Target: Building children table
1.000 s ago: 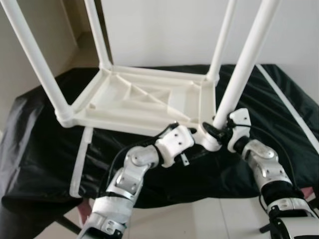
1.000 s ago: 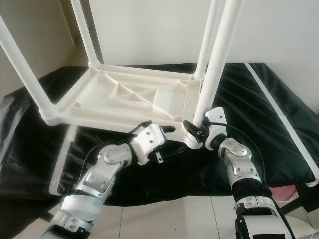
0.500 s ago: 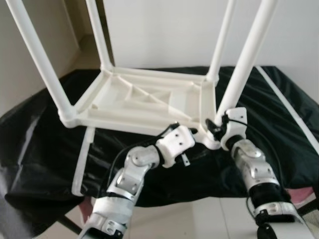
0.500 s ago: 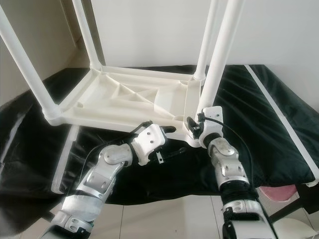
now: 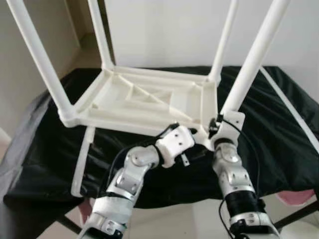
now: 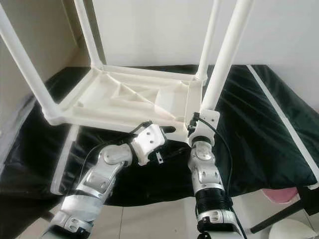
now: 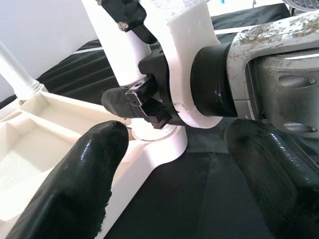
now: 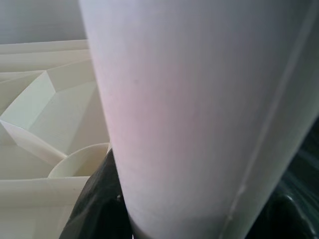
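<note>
A white plastic children's table [image 5: 149, 102] lies upside down on a surface draped in black cloth [image 5: 45, 149], its four legs pointing up. From left to right: the near-left leg [image 5: 40, 59] rises steeply from its corner, and a loose white strip [image 5: 82, 159] lies on the cloth just below that corner. The far-left leg [image 5: 99, 32] and far-right leg [image 5: 224, 37] stand behind the ribbed underside.

The left gripper [image 7: 169, 144] reaches in from the robot's left toward the near-right corner socket [image 7: 159, 142]. Its fingers [image 7: 79, 179] are spread wide, one on each side of the socket, touching nothing.

The right gripper [image 5: 218, 130] sits at the foot of the near-right leg [image 5: 254, 55], which runs up and slightly to the right. Its fingers [image 8: 97, 204] pinch the leg just above the socket, where the leg meets the table's corner.

The coming move seems to turn on this joint: the leg's long axis must line up with the socket straight below it. The right arm is the nearer one and already holds the leg. The left fingers, close beside the socket, could crowd it.
</note>
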`<state>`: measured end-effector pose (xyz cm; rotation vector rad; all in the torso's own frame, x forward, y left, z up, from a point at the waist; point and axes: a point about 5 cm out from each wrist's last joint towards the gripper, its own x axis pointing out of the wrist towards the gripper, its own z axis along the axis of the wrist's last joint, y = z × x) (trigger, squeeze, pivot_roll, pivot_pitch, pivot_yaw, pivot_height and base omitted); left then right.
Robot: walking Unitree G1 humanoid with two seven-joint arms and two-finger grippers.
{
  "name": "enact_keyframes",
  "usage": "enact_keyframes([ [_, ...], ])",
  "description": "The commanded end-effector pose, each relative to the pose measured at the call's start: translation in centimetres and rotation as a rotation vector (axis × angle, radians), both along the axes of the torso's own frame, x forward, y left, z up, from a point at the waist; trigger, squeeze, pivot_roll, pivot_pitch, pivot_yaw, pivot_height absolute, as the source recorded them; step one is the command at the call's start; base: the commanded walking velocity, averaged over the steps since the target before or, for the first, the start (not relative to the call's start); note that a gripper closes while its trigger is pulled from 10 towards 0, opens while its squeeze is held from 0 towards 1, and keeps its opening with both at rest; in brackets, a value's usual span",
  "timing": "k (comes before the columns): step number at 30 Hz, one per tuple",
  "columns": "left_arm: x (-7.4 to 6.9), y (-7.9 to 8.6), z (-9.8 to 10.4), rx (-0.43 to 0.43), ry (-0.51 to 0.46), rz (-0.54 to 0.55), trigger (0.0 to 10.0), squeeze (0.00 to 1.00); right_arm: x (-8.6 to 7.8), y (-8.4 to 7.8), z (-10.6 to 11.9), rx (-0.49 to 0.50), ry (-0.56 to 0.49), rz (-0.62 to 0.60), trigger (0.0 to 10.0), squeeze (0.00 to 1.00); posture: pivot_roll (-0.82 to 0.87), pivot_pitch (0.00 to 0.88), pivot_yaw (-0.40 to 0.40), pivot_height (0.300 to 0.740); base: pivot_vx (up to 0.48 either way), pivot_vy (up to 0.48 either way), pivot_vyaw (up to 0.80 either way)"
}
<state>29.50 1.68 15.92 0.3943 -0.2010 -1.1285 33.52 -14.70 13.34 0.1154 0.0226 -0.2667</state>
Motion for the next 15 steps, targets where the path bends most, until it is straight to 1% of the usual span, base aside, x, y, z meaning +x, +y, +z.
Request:
enact_keyframes([
  [1,0.3,0.2,0.0,-0.029,-0.019,0.106,10.0,0.00,-0.5,-0.5,-1.8,0.061,0.088,-0.028,10.0,0.00,-0.05,0.000,0.005,0.740,0.000,0.000,0.00],
  [3,0.3,0.2,0.0,-0.029,-0.019,0.108,10.0,0.00,-0.5,-0.5,-1.8,0.057,0.089,-0.030,10.0,0.00,-0.05,0.000,0.005,0.740,0.000,0.000,0.00],
  [6,0.4,0.3,0.0,-0.030,-0.018,0.115,10.0,0.00,-0.7,0.5,-1.8,0.063,0.090,-0.006,10.0,0.00,-0.05,0.000,0.005,0.740,0.000,0.000,0.00],
  [15,0.2,0.2,-0.1,-0.030,-0.016,0.107,10.0,0.00,-0.9,0.7,-1.4,0.054,0.065,0.004,10.0,0.00,-0.05,0.000,0.005,0.740,0.000,0.000,0.00],
])
